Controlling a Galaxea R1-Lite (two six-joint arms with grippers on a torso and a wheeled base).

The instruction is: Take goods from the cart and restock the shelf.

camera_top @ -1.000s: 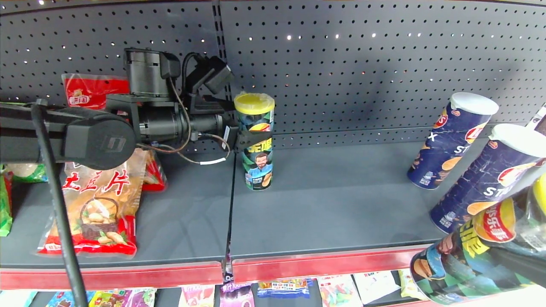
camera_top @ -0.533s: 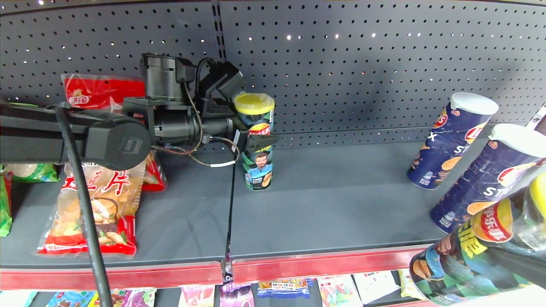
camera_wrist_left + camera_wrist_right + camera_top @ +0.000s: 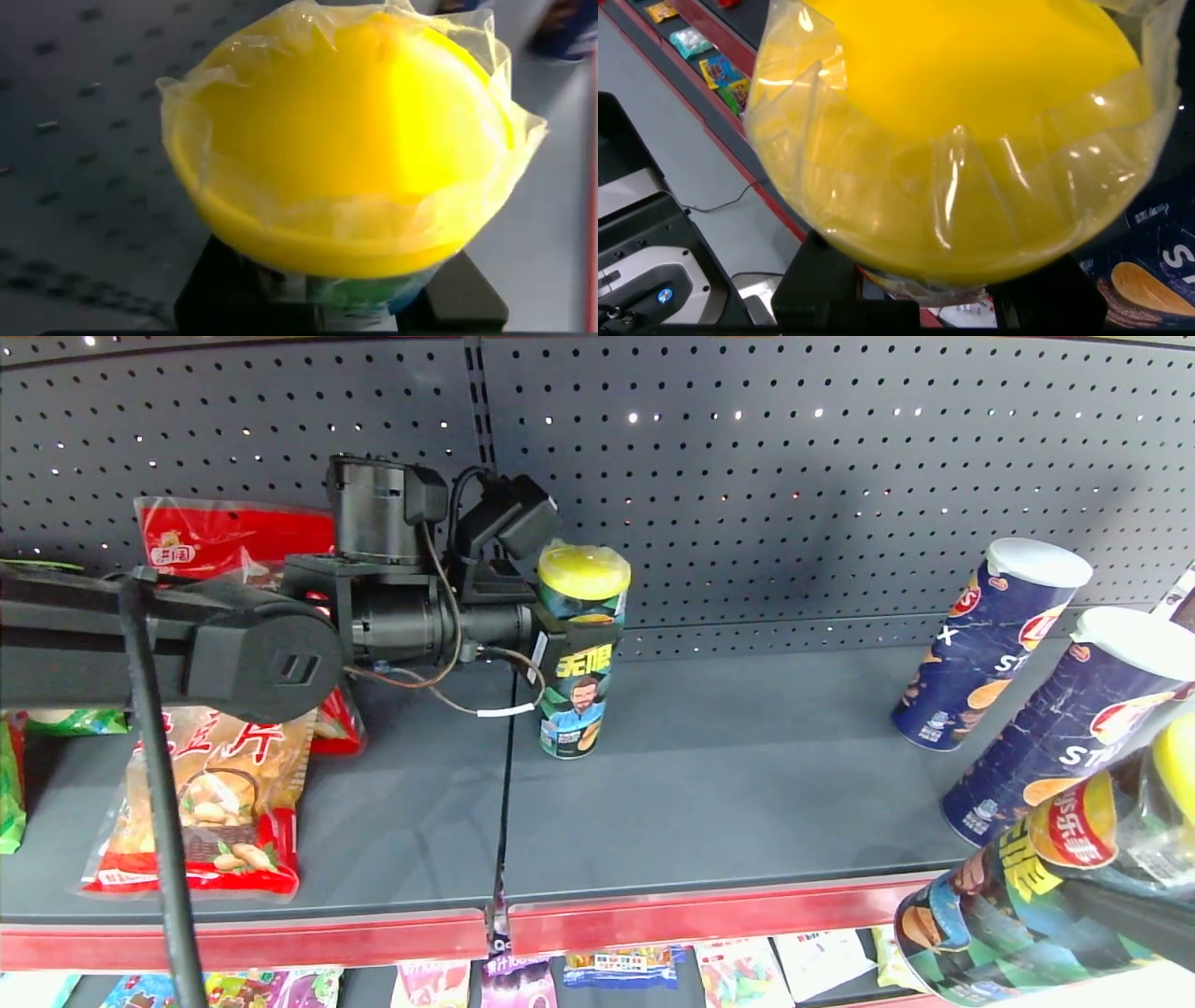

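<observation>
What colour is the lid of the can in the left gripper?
Yellow lid on the can, clearest in the left wrist view.

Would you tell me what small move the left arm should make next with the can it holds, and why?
Probably ease it upright onto the shelf before opening. The left gripper is shut on the yellow-lidded can, which seems to lean slightly with its base near the shelf floor; releasing now risks a topple. The right gripper holds a second can.
</observation>
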